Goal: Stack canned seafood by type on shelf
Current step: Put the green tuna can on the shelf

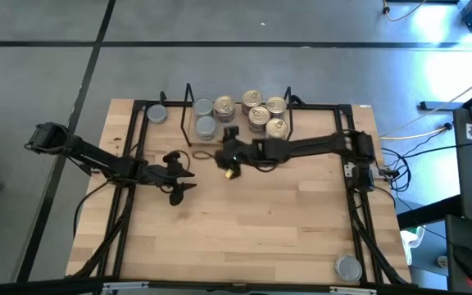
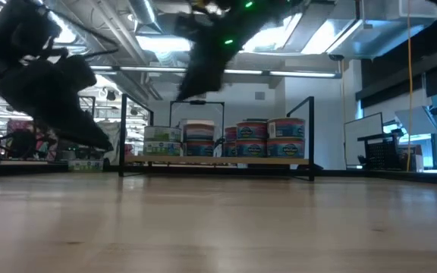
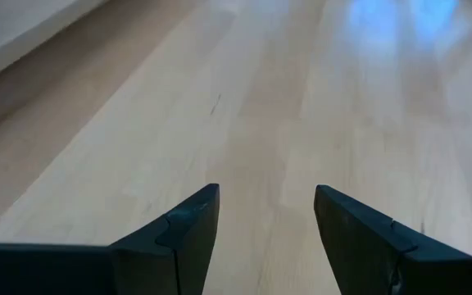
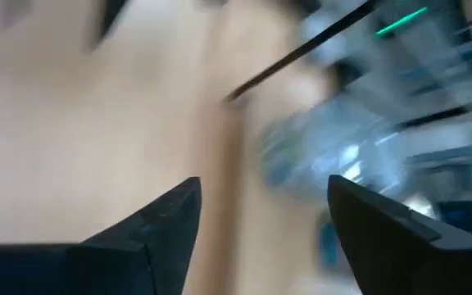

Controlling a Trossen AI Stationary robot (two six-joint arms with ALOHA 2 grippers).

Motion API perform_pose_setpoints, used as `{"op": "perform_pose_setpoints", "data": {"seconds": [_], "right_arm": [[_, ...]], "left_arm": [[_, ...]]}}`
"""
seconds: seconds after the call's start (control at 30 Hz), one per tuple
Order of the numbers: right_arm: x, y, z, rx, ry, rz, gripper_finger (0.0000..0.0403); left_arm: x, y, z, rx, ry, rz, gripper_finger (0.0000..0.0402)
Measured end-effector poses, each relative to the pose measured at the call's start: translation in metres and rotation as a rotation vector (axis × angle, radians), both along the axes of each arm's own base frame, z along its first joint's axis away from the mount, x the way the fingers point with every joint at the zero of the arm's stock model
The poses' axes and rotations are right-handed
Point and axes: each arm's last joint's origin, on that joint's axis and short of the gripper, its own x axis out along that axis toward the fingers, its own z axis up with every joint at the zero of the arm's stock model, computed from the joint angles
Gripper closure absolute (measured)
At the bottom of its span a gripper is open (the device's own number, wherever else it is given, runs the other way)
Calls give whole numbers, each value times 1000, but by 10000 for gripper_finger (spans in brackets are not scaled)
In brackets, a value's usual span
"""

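Wood table [image 1: 260, 221]; tins [image 1: 256, 111] grouped by lid on shelf [image 1: 188, 123]; right gripper [image 1: 229, 156] closing, empty, near them; left gripper [image 1: 179, 174] spread, idle

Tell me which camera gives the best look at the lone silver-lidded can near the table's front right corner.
The high view: the lone can shows whole from above, plain silver-grey lid clear, standing apart from the shelf cans. The low view shows the shelf cans and another at left, not this one. Neither wrist view shows it: the left sees bare table, the right is blurred.
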Motion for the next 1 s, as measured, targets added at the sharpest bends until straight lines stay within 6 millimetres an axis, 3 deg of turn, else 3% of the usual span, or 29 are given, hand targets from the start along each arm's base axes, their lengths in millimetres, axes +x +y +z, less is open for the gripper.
{"op": "perform_pose_setpoints", "data": {"seconds": [0.2, 0.37, 0.5, 0.7, 0.87, 1.0], "right_arm": [[-37, 37, -11, 311, 329, 59, 170], [-61, 53, -53, 441, 504, 24, 192], [-75, 54, -82, 459, 544, -47, 205], [-89, 53, -106, 485, 555, -105, 210], [-91, 53, -110, 487, 540, -99, 210], [-88, 53, -111, 486, 516, -76, 210]], "left_arm": [[18, -3, 52, 80, 287, -1, 202], [19, -1, 102, 193, 400, 67, 202], [16, 4, 124, 286, 422, 166, 202], [8, 21, 129, 292, 513, 287, 202], [-11, 38, 121, 298, 724, 412, 217], [-10, 47, 112, 286, 761, 427, 247]]}}
